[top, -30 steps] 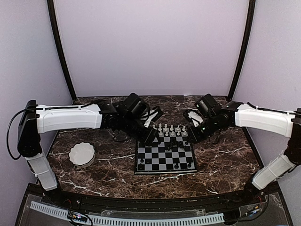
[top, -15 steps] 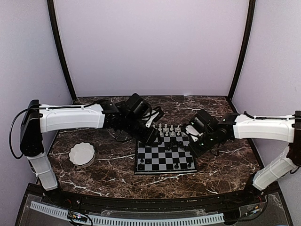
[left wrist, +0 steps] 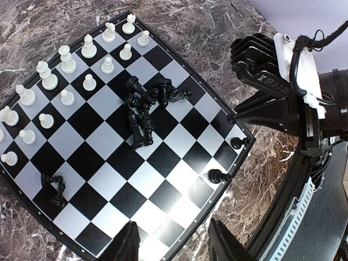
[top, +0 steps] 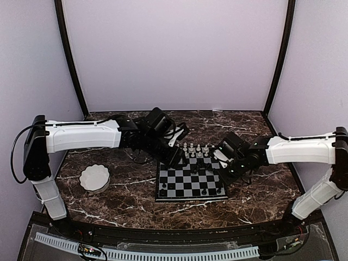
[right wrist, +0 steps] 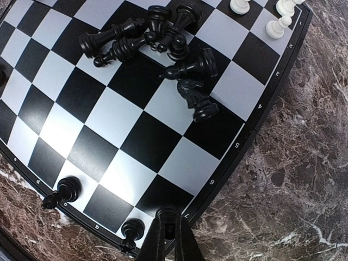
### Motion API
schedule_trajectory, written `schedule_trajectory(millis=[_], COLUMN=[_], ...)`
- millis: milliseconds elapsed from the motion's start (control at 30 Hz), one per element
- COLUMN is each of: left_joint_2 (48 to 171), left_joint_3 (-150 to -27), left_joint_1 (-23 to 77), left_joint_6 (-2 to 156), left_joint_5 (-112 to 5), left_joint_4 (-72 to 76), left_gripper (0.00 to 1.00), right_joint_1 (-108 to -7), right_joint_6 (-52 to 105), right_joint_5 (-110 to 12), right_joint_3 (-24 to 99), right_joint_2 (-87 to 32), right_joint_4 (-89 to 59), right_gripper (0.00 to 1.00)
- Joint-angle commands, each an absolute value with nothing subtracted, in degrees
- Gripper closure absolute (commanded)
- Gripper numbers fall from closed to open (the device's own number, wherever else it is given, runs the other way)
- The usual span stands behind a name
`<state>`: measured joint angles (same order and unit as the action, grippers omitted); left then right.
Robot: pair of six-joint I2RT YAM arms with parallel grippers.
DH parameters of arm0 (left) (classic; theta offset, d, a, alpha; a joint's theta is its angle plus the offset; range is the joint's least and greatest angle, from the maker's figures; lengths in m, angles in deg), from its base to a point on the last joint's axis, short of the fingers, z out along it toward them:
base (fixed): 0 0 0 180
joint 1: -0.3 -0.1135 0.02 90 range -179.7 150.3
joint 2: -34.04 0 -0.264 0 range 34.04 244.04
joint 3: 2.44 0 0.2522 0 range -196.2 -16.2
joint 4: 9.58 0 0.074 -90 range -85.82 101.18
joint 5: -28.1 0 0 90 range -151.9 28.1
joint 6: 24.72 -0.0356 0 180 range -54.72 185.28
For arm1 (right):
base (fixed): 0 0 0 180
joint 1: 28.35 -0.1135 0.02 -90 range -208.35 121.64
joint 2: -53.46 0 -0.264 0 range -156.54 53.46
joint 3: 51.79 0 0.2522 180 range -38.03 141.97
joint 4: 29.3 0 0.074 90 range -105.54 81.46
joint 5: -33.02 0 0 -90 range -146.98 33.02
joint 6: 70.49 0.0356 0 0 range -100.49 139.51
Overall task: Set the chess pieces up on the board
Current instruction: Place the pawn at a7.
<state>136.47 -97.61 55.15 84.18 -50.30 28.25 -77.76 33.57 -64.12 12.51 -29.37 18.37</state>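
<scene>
The board lies mid-table. White chess pieces stand in two rows along its far side. Several black pieces lie toppled in a heap near the middle, also seen in the right wrist view. A few black pawns stand along the near edge. My left gripper is open and empty above the board's far-left corner. My right gripper is shut on a small black piece, low over the board's right edge.
A white scalloped bowl sits on the dark marble tabletop left of the board. Both arms reach in from the sides and crowd the board's far corners. Purple walls close the back and sides.
My right gripper has moved from behind the board's far-right corner forward to the board's right edge. My left arm has hardly moved.
</scene>
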Motion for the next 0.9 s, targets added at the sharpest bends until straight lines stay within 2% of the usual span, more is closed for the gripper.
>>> schedule_trajectory(millis=[0,867], left_joint_2=[135.78,135.2], left_joint_3=[-98.79,-96.4], left_joint_1=[54.97,54.97], left_joint_6=[84.7,85.76], left_joint_5=[-50.36,-50.47], left_joint_4=[29.76,28.7], left_gripper=[0.54,0.54], right_joint_1=[-78.45,-79.82], right_joint_6=[34.75,35.66], right_joint_5=[-63.39,-63.92], right_joint_3=[11.47,11.27], right_joint_2=[-29.8,-32.41], right_joint_4=[15.86,15.51], right_gripper=[1.0,0.97])
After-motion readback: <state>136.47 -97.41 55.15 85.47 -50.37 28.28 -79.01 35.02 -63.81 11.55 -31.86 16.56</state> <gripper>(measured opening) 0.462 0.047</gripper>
